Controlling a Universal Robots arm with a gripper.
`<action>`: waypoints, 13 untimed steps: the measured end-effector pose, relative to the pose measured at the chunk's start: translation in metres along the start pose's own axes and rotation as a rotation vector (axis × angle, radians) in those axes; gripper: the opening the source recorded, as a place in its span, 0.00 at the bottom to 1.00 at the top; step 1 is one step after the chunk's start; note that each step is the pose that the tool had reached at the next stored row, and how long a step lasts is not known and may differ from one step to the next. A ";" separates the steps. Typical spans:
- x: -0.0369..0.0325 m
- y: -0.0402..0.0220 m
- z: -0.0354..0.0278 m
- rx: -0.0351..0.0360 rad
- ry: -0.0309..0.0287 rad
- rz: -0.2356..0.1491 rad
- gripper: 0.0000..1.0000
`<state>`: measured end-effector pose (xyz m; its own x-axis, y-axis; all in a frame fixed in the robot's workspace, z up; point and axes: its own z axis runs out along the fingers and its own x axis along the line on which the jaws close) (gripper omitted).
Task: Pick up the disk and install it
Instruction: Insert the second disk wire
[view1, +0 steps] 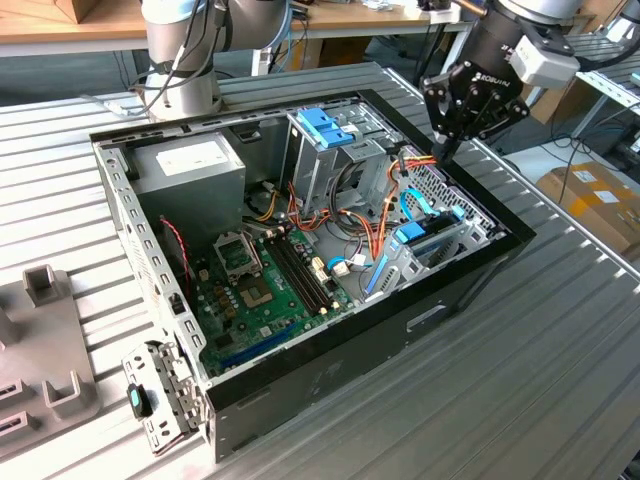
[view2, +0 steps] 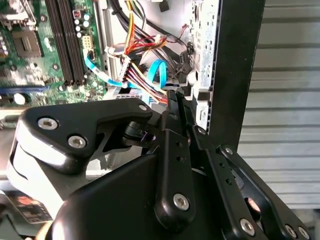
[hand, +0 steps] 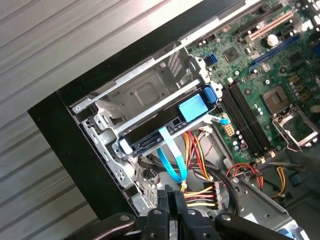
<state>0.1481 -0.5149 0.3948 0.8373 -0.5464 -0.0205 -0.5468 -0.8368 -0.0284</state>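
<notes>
Poised over the far wall of the open black computer case (view1: 452, 298), at the exterior view's right: the black two-finger gripper (view1: 446, 150), tips nearly together and clamped on some coloured wires, clear of the metalwork. Down inside the case, lower than the tips and nearer the front corner: the flat dark-edged disk in its light-blue plastic carrier (view1: 425, 240), seated in the grey sheet-metal drive bay (hand: 145, 92) against that same wall. In the first wrist view, seen lying crosswise ahead of the closed gripper (hand: 170, 192), long axis broadside to the fingers rather than pointing at them, blue end tab toward the green motherboard (hand: 260, 75). Strung between tips and disk (hand: 160, 127): a light-blue flat ribbon cable (hand: 170, 160) and a red, yellow and orange wire bundle (hand: 200, 192). Judged near, but not touching.
</notes>
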 end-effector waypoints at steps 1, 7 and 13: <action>0.0000 0.0000 0.0000 0.0004 0.0005 0.018 0.16; 0.0000 0.0000 0.0000 0.0037 0.0053 0.184 0.16; 0.0000 0.0000 0.0001 0.0075 0.0104 0.366 0.16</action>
<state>0.1481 -0.5149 0.3947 0.5859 -0.8101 -0.0205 -0.8103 -0.5853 -0.0284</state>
